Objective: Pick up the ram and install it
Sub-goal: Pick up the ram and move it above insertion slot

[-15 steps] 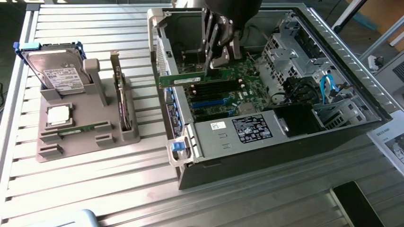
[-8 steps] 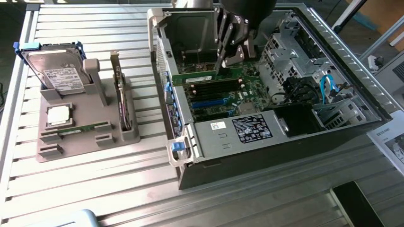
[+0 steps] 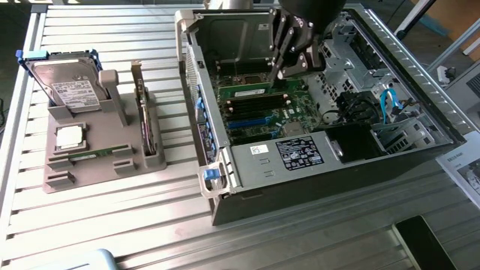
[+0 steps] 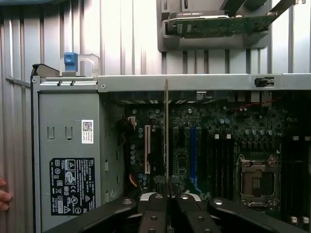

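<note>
Currently: tool (image 4: 167, 198) clamped nearly shut on the ram (image 4: 166, 136). The stick sits edge-on between its fingers, projecting ahead of the tool over the motherboard (image 4: 218, 131) inside the open computer case (image 4: 194, 81). A second, similar stick (image 3: 101, 152) lies well away from the tool, in a grey holder (image 3: 90, 166) on the table (image 3: 112, 225).

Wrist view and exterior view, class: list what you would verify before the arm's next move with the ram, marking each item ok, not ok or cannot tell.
1. The long thin green ram stick clamped in the pincer: ok.
2. Pincer inside the open grey metal computer case, above the green motherboard: ok.
3. Stick lined up with one of the black memory slots: cannot tell.
4. Slot end latches open: cannot tell.
5. People clear of the case: not ok, a person's fingertips beside it.
</note>
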Robot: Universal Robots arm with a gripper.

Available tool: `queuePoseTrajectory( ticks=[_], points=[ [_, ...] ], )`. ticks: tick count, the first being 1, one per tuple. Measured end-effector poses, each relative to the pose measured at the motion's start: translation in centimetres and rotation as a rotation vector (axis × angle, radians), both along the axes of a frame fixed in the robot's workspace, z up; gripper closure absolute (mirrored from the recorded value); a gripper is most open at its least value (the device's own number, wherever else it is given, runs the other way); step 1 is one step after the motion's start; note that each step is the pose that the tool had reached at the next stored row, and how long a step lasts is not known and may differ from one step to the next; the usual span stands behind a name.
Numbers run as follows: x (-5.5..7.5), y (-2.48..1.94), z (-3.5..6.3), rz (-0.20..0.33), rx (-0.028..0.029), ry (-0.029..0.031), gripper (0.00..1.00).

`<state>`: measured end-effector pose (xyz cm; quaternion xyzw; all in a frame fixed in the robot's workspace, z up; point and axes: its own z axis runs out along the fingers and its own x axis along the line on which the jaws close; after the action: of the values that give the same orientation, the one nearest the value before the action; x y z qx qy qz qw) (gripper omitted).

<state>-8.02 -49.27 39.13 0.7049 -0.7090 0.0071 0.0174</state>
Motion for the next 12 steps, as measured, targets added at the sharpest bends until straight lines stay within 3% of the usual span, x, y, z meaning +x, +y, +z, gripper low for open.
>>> queuePoseTrajectory(
  ticks=[12],
  points=[
    [3.3, 0.00, 0.00, 0.000, 0.0001, 0.0000, 0.88]
  ],
)
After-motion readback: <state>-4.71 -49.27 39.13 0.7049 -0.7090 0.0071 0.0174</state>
